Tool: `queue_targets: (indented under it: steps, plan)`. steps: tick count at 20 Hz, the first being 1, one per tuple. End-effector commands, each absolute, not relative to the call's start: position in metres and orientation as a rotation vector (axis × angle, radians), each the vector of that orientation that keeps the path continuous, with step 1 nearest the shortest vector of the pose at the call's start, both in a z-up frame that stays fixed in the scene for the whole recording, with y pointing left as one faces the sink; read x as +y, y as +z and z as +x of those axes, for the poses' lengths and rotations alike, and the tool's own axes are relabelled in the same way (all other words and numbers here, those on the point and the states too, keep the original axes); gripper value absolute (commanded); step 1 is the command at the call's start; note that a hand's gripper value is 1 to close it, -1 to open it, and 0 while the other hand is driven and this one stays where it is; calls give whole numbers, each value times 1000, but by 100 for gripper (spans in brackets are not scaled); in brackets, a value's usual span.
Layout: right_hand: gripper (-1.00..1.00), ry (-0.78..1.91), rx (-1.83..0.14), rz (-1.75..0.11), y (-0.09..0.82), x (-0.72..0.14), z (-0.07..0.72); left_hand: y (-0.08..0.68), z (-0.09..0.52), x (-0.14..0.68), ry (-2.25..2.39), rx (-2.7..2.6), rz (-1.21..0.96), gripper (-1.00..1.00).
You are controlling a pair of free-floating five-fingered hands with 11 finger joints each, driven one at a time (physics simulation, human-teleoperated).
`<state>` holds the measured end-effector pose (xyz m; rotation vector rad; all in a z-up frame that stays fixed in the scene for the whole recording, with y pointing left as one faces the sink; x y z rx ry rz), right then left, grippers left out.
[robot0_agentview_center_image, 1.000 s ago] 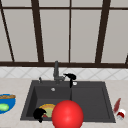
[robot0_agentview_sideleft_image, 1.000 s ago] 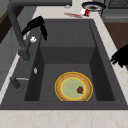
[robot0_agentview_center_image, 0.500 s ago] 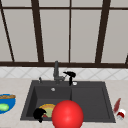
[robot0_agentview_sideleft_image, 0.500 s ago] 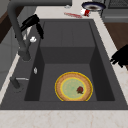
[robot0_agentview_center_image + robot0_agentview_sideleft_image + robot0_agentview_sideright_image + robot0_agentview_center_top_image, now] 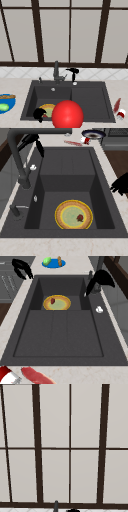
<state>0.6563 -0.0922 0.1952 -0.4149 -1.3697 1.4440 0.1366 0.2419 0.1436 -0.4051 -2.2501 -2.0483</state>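
My right hand point(image 5: 72, 71) hovers over the back rim of the dark sink point(image 5: 107, 100), just right of the faucet point(image 5: 56, 72), with its fingers straight and pointing down. The same hand appears beside the faucet in the side views point(image 5: 32, 140) point(image 5: 101, 278). My left hand point(image 5: 39, 114) hangs at the sink's front left edge with loosely bent fingers that hold nothing point(image 5: 121, 184) point(image 5: 21, 267). A yellow-rimmed plate point(image 5: 73, 214) with a small red bit on it lies in the left basin. A large red ball point(image 5: 67, 114) fills the front of the sink in the front view.
A blue plate point(image 5: 6, 103) with green and brown food sits on the counter at the left point(image 5: 53, 262). A red-and-white item point(image 5: 119, 110) lies on the counter at the right. A small white knob point(image 5: 74, 83) sits on the back rim. A window point(image 5: 70, 446) rises behind.
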Motion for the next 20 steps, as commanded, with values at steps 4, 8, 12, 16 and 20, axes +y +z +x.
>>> queue_targets:
  steps: [4,8,12,16,20]
  plan:
    - [-100,1407,-1320,-425,177,-100,619,144,137,242,-2048,-2250,-405,0]
    - [-100,1352,-1270,-486,170,-98,611,144,137,242,-2048,-2250,-405,0]
    - [-100,1390,-1275,-504,170,-97,609,144,137,242,-2048,-2250,-405,0]
    - [-100,1382,-1233,-484,175,-107,598,144,137,242,-2048,-2250,-405,0]
    - [-100,1387,-1147,-422,183,-120,585,144,137,242,-2048,-2250,-405,0]
